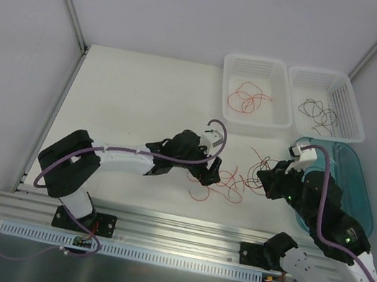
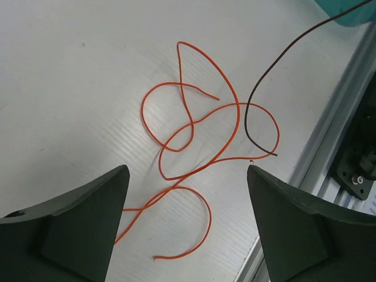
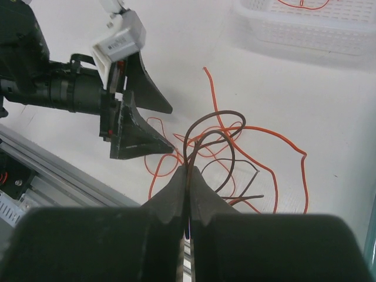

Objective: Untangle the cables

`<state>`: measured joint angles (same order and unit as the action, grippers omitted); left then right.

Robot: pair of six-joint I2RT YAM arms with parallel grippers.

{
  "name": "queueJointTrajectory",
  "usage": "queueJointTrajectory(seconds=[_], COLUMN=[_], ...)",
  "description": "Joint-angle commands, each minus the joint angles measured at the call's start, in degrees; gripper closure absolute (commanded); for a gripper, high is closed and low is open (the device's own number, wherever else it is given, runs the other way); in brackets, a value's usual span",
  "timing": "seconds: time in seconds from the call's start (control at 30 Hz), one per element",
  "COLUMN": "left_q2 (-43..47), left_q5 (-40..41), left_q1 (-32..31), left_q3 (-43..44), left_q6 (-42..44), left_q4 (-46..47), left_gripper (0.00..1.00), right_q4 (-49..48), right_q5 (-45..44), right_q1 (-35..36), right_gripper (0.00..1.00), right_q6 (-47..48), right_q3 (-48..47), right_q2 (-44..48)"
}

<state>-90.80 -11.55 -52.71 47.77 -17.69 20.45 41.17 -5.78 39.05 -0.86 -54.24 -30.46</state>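
L pincer (image 2: 188, 170) released, jaws wide apart, over red-orange cables (image 2: 192, 123) looped on desk (image 1: 130, 101). R pincer (image 3: 189, 170), to its right, clenched on dark cable (image 3: 233, 154).

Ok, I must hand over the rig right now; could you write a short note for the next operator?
Left gripper: open, holding nothing, above the red wires on the table.
Right gripper: shut on a dark wire that crosses red ones.
Done: some red strands lie in the left basket, some dark strands in the right basket.
Left to do: separate the tangle on the table between the grippers and probably sort it likewise.
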Motion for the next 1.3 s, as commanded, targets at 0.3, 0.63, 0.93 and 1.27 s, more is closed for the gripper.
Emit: queueJointTrajectory(seconds=[0.3,0.63,0.93,1.27], left_q2=[-10.1,4.22,22.68,29.45], left_q5=[16.1,41.17,37.33,21.49], left_q1=[-3.28,10.76,23.79,23.7], left_q3=[11.65,-0.65,-5.67,-1.72], left_q6=[6.09,-7.32,-8.68,-5.51], left_q4=[-5.68,-21.75,-30.2,-32.31], left_gripper=[1.0,1.0,1.0,1.0], right_q4=[-1.44,1.11,0.58,-11.61], right_q5=[0.6,-3.88,-4.77,-2.83], right_q1=[0.24,0.33,0.24,0.24], right_gripper=[0.99,0.99,0.99,0.93], right_q6=[-0.89,0.51,0.51,-2.65], right_q3=[0.19,-1.66,0.8,12.04], right_q2=[1.01,2.77,-2.22,-16.2])
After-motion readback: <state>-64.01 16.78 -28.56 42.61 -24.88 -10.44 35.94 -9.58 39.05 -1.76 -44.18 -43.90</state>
